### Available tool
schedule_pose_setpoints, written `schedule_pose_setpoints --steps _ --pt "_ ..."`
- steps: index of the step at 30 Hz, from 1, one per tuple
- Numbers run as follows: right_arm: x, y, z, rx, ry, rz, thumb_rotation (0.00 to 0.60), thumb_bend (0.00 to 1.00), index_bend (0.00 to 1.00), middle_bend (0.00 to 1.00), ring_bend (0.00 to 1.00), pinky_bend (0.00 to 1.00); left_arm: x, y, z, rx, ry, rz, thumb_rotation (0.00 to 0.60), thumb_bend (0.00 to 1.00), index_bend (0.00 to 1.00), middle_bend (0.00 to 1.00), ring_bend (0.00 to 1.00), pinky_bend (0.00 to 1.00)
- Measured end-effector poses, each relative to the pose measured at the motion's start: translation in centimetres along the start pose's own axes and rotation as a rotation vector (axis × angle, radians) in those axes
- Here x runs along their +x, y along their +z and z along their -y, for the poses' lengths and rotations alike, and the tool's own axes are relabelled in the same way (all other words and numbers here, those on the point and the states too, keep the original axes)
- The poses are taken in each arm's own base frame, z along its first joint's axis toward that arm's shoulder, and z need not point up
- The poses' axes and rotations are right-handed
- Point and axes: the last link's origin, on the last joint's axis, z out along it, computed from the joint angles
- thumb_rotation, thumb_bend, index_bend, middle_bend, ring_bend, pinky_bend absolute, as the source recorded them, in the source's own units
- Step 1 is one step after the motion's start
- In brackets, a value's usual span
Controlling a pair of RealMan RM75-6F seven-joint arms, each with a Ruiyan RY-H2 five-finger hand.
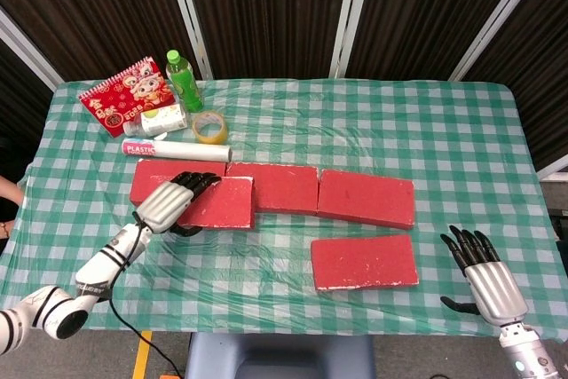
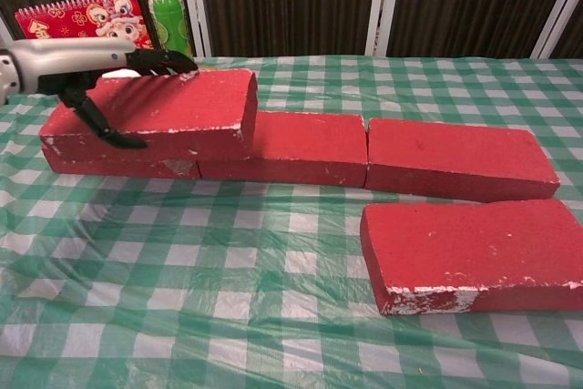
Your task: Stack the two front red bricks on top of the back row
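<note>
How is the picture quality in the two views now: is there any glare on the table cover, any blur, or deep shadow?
Head view: sharp and evenly lit; faint sheen on the clear plastic cover near the front edge. Chest view: brighter wrinkle highlights on the cover; the left hand and the lifted brick show no clear motion blur; only soft shadows under the bricks.
</note>
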Motion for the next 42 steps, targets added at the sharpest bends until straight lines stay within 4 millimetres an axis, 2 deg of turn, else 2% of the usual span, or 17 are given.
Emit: schedule_pose_setpoints --steps 7,13,25,32,38,42 --pt "0.4 0.2 -0.6 -0.026 0.01 -0.012 0.6 0.13 0.0 0.0 0.0 0.0 0.6 5.2 -0.3 0.03 0.02 0.006 0.6 0.3 0.0 0.52 0.45 0.47" --pt "0.6 0.7 -1.2 -0.046 0.019 -0.004 0.6 0.13 0.0 0.0 0.0 0.0 0.3 7.3 -1.5 0.021 0.034 0.025 0.6 0.3 0.0 0.52 0.45 0.47" --pt "0.6 0.9 -1.4 -0.053 0.026 0.007 0.6 0.13 0.0 0.0 0.0 0.0 0.2 8.5 -1.9 0.036 0.039 0.042 0.6 0.3 0.0 0.49 0.43 0.4" --pt "0.6 1.1 -1.5 -0.064 0.026 0.013 0.6 0.13 0.0 0.0 0.0 0.0 0.1 8.8 -1.6 0.062 0.03 0.066 0.6 0.3 0.0 0.43 0.34 0.3" --pt "0.6 1.2 -1.6 -0.067 0.025 0.014 0.6 0.13 0.0 0.0 0.0 0.0 -0.2 9.1 -1.6 0.066 0.024 0.081 0.6 0.3 0.0 0.31 0.17 0.15" --pt "0.6 1.2 -1.6 -0.07 0.024 0.013 0.6 0.13 0.0 0.0 0.0 0.0 -0.2 9.1 -1.7 0.061 0.024 0.082 0.6 0.29 0.0 0.29 0.14 0.09"
